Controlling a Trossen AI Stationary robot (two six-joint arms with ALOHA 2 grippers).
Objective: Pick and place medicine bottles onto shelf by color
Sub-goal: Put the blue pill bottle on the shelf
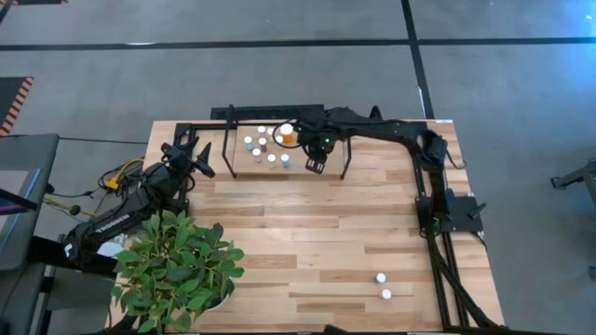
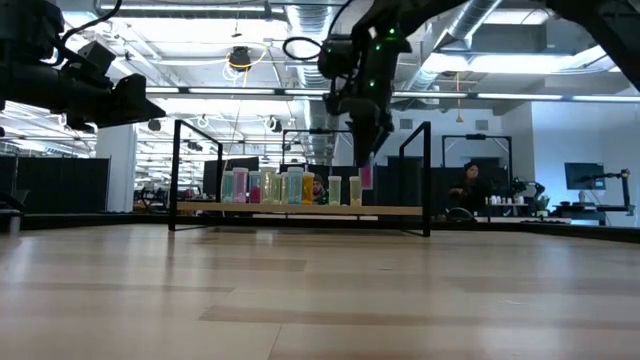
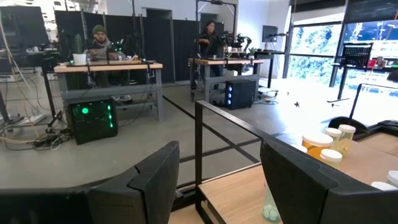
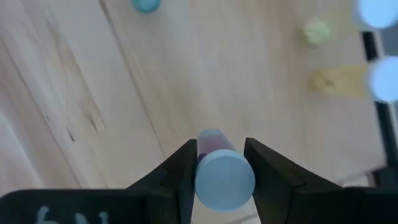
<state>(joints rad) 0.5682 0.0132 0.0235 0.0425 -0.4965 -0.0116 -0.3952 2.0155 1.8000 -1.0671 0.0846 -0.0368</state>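
Observation:
The shelf (image 1: 240, 169) stands at the table's far side, and several medicine bottles (image 1: 271, 158) stand upright on its board, among them a larger orange one (image 1: 286, 134). My right gripper (image 1: 314, 167) hangs over the shelf's right part, shut on a pink bottle (image 4: 211, 143) with a pale cap (image 4: 224, 179). The low view shows this bottle (image 2: 366, 178) above the board (image 2: 300, 209), to the right of the row. My left gripper (image 1: 202, 160) waits level at the shelf's left end, open, with nothing between its fingers (image 3: 149, 180). My right gripper pinches the pink bottle between its two fingers (image 4: 180, 168), which lie on opposite sides of the bottle at and just under the cap (image 4: 205, 163). The fingers come from above, pointing steeply down. The bottle stays roughly upright, cap up, clear of the shelf board.
Two more pale-capped bottles (image 1: 381, 277) (image 1: 386, 294) stand near the table's front right. A leafy plant (image 1: 177, 270) fills the front left corner. A black strip (image 1: 251, 112) lies behind the shelf. People sit at desks in the room beyond (image 3: 99, 43).

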